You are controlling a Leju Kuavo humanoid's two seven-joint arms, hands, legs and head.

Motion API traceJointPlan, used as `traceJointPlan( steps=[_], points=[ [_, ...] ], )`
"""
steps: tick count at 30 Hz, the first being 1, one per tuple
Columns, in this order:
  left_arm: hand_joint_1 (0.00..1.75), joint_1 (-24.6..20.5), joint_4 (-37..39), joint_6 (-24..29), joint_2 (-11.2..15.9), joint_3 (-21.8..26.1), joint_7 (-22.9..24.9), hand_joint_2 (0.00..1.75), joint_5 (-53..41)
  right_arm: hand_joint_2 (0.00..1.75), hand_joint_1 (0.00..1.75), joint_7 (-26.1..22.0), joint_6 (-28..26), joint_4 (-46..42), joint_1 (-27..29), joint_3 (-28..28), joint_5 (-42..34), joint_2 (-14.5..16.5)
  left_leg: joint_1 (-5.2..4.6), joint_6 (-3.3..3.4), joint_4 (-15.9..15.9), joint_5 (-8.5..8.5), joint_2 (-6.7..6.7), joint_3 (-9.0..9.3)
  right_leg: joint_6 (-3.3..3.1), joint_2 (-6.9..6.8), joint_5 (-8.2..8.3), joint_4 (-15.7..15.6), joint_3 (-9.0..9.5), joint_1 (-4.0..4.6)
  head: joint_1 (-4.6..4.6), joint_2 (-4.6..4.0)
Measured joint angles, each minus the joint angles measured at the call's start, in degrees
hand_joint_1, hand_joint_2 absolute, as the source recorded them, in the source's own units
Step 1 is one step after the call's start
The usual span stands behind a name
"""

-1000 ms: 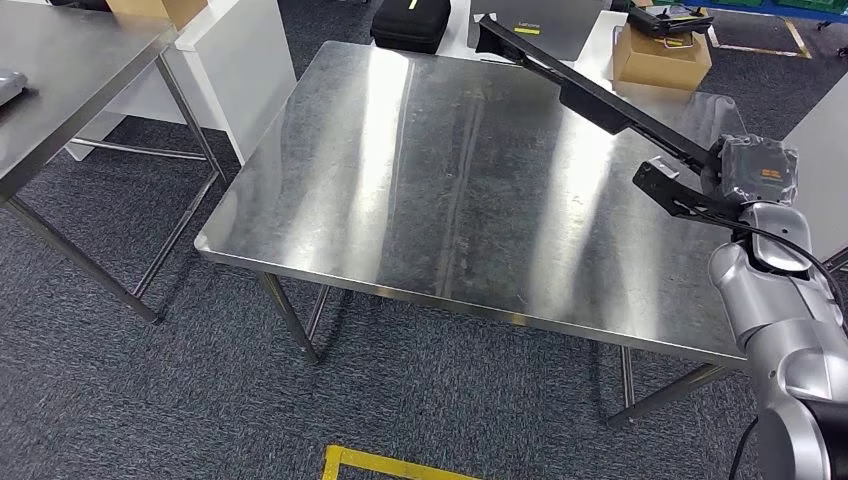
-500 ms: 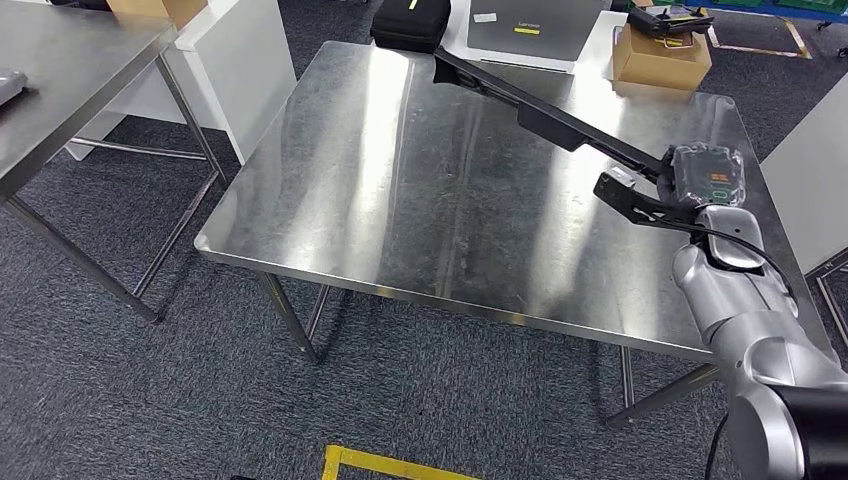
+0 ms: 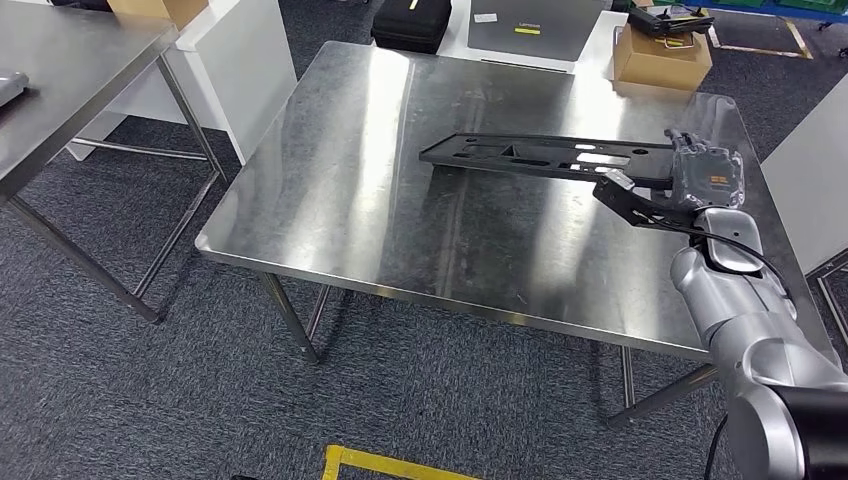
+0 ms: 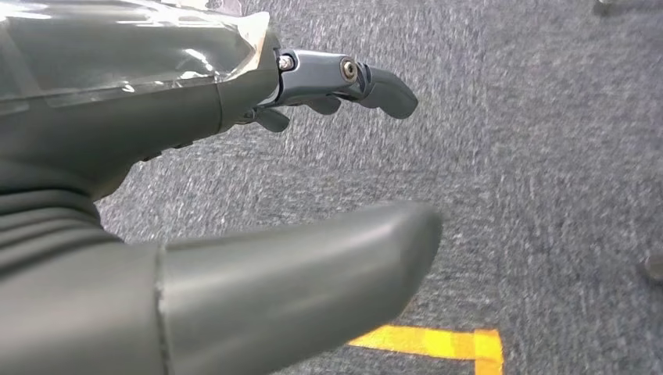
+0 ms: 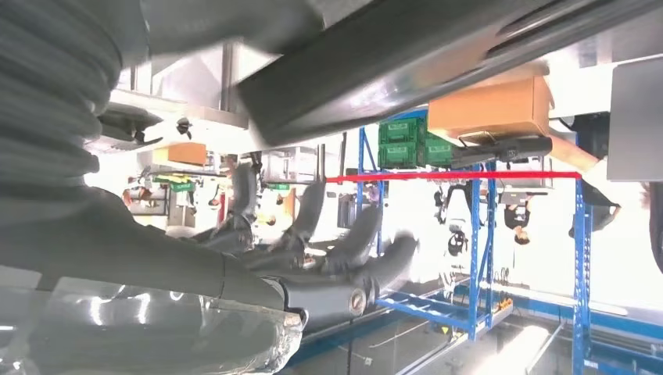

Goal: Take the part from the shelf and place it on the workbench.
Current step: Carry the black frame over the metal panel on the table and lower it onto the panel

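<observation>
Black part (image 3: pixel 545 157) in right hand (image 3: pixel 704 176) (flat)

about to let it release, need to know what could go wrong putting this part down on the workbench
1. The right robot hand holds the long black part by one end only, so the far end may drop or swing when it lets go.
2. The held end sits near the workbench right edge; a slip could send it off.
3. Whether the part is touching the top can't be told, so it could clatter.
</observation>
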Motion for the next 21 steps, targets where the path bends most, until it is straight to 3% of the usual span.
traceJointPlan(
  steps=[12,21],
  points=[
    [0.00,0.0,0.0,-1.2,0.3,-0.1,2.3,0.00,-0.7,1.75,0.00,-0.4,0.6,0.3,-1.2,-0.4,-0.7,0.0,0.00,0.00,0.0,0.00,0.00,0.00,0.00,0.00,0.00,0.0,0.00,0.00,0.10,0.00],
    [0.00,0.1,0.0,-2.4,0.3,-0.1,2.8,0.00,-0.4,1.75,0.00,-0.5,11.3,1.0,-3.1,-2.1,-3.1,-0.4,0.00,0.00,0.0,0.00,0.00,0.00,0.00,0.00,0.00,0.0,0.00,0.00,0.27,0.00]
  ],
)
